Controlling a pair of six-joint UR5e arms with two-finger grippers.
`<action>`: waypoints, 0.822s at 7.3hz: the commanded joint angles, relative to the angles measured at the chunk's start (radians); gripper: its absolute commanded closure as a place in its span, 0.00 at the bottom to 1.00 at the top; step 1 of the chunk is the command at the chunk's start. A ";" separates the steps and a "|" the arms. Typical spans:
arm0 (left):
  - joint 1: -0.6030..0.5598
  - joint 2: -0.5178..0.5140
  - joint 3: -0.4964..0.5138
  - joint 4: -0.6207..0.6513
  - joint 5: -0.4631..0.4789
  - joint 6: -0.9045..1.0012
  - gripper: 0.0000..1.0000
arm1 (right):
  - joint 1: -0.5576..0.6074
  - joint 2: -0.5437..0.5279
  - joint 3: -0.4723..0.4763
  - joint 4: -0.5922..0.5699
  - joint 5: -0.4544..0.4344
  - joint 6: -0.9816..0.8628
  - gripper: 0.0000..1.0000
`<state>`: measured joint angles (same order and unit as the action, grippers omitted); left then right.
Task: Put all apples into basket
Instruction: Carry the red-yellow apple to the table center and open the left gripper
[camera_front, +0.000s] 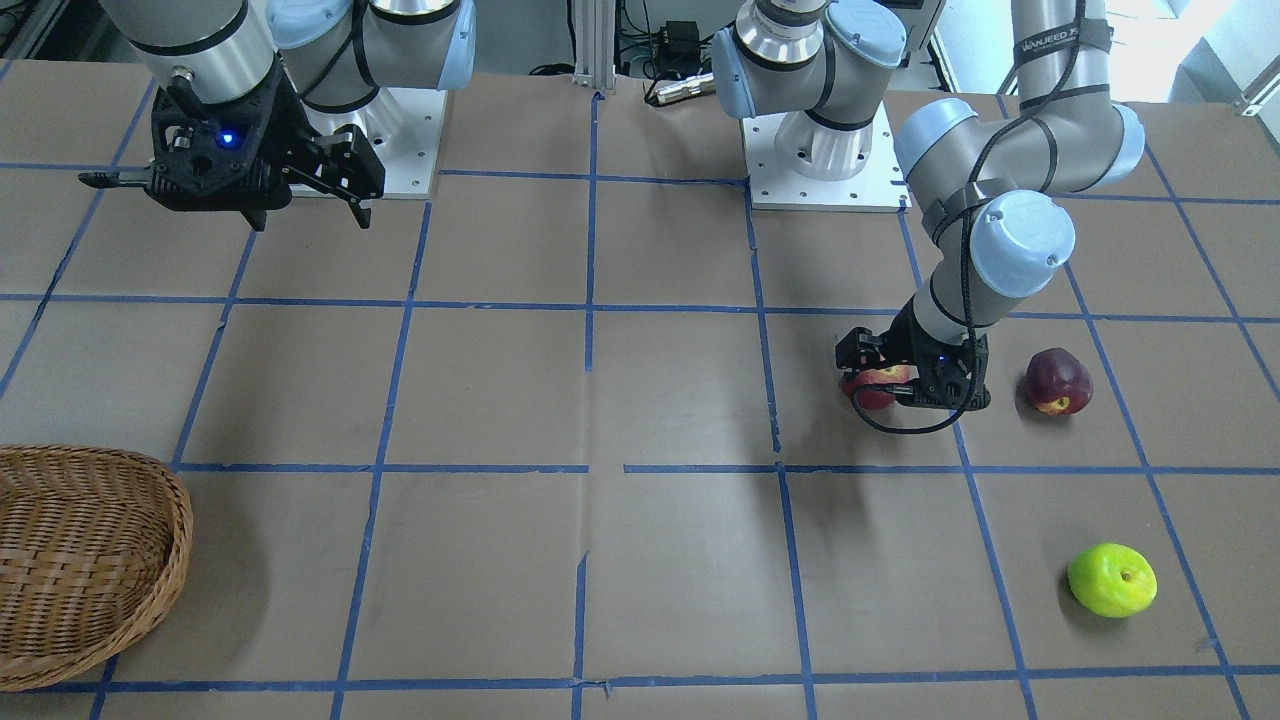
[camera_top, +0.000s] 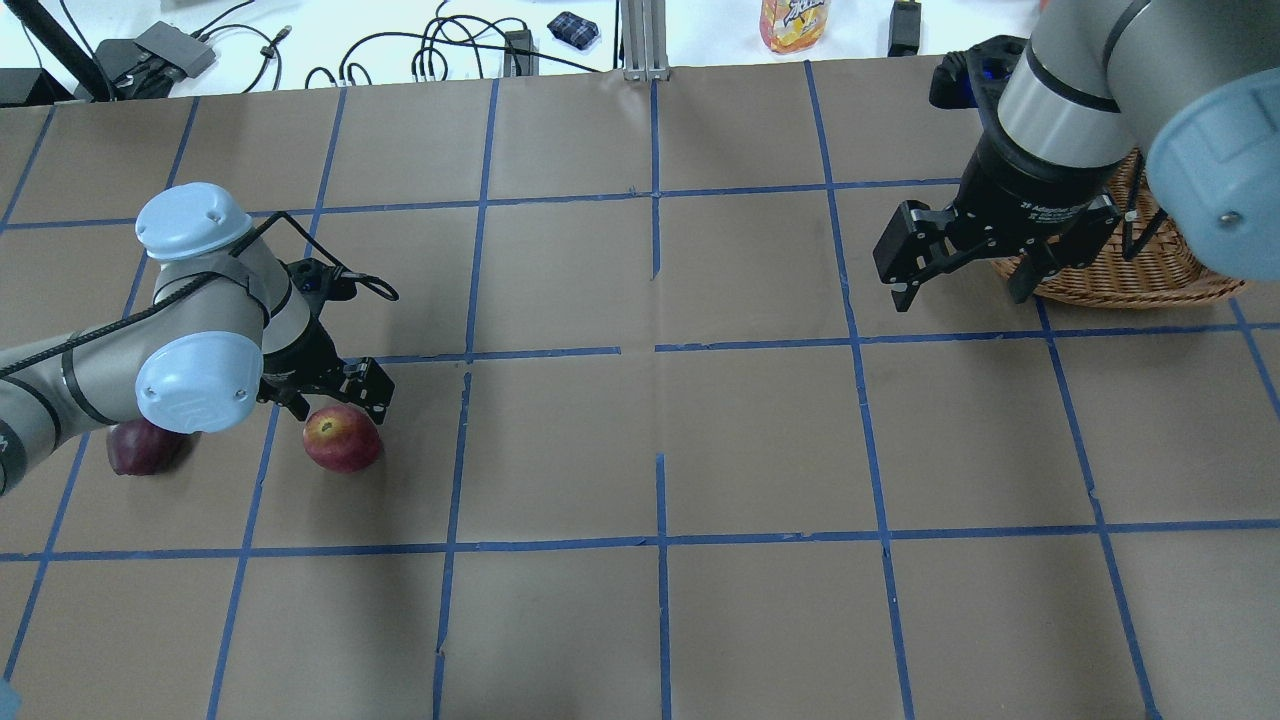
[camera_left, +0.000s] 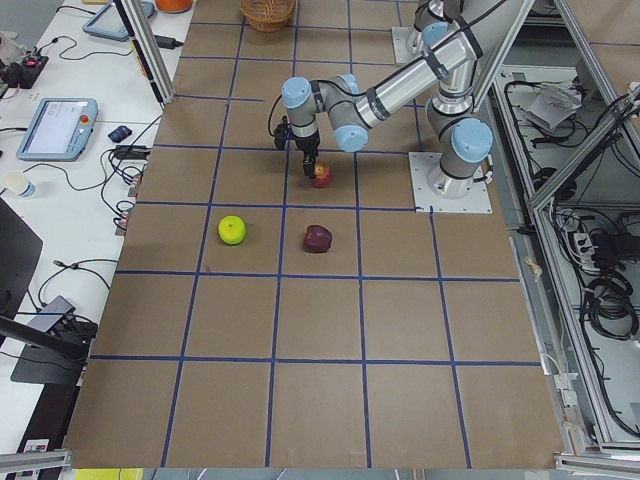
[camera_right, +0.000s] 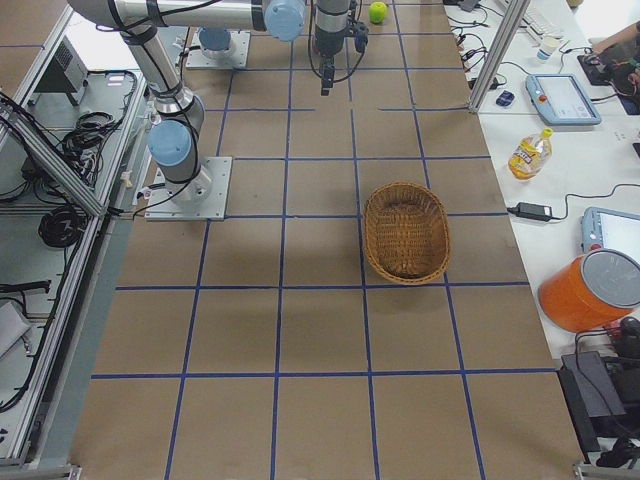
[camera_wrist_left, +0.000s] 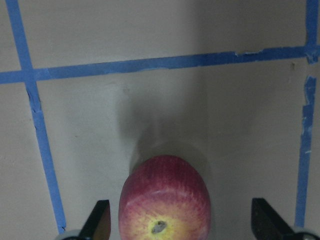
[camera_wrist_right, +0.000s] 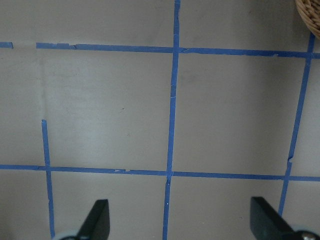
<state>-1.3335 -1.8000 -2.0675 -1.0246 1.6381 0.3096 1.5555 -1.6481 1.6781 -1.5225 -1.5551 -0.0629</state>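
Red apple (camera_wrist_left: 164, 200) just below open left gripper (camera_wrist_left: 181, 223) (three apples (camera_front: 1111, 579), one basket (camera_right: 405, 232)), right gripper (camera_top: 960, 297) open too

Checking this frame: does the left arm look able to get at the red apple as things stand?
Probably yes. The left gripper is open, and the red apple sits just below its fingers in the wrist view, with gaps on both sides. Nothing blocks it; the maroon apple lies apart.
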 joint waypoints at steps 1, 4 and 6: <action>-0.001 -0.050 -0.003 -0.002 0.034 -0.003 0.00 | 0.000 0.001 0.000 -0.001 0.001 0.000 0.00; -0.001 -0.064 0.007 0.011 0.025 -0.015 0.77 | 0.001 0.001 0.000 -0.005 0.001 0.000 0.00; -0.012 -0.046 0.039 -0.006 -0.057 -0.049 0.86 | 0.001 0.008 0.000 -0.007 0.000 0.000 0.00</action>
<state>-1.3370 -1.8583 -2.0515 -1.0181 1.6386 0.2855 1.5568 -1.6450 1.6782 -1.5277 -1.5534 -0.0636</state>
